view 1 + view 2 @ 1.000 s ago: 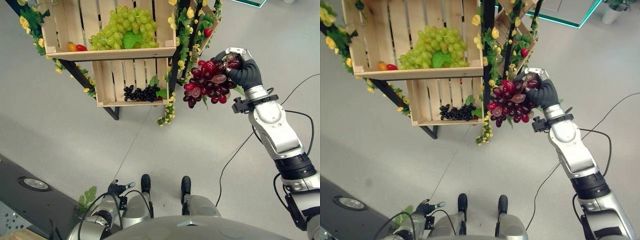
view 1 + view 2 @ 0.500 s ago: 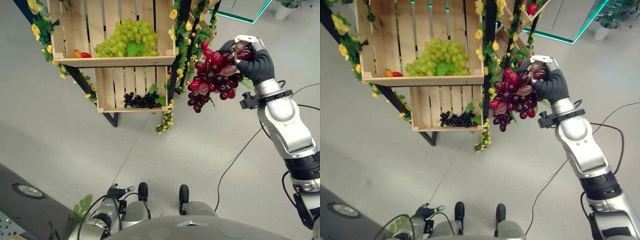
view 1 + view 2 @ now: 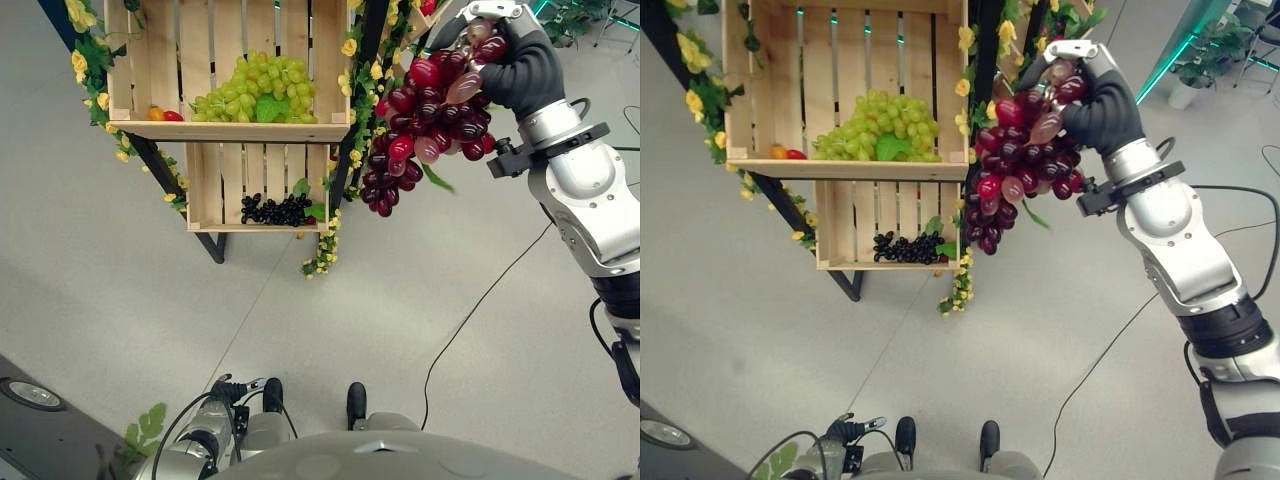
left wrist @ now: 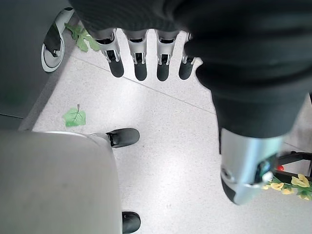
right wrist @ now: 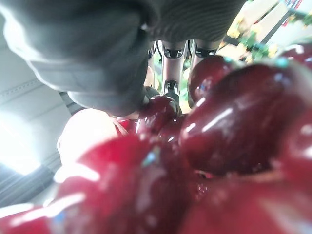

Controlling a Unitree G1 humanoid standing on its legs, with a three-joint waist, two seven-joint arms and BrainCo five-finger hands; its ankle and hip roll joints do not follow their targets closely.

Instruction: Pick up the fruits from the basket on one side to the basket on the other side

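Observation:
My right hand (image 3: 515, 60) is raised high at the upper right, its fingers curled round the top of a bunch of red grapes (image 3: 425, 120). The bunch (image 3: 1018, 160) hangs down from the hand in front of the flower-wrapped post of the crate stand. Up close in the right wrist view the red grapes (image 5: 204, 161) press against my fingers (image 5: 171, 63). The left-hand upper crate (image 3: 225, 128) holds a big bunch of green grapes (image 3: 255, 88). My left hand (image 4: 141, 58) hangs low over the floor with straight fingers and holds nothing.
The lower crate (image 3: 255, 225) holds dark grapes (image 3: 272, 208). Two small orange and red fruits (image 3: 162, 114) lie at the upper crate's left end. Yellow flowers and leaves (image 3: 352, 130) trail down the black posts. A second tilted crate (image 3: 1080, 15) stands behind my right hand.
My right hand has lifted the red grapes higher and closer to the camera, in front of the stand's post. The whole view has shifted as the camera moved.

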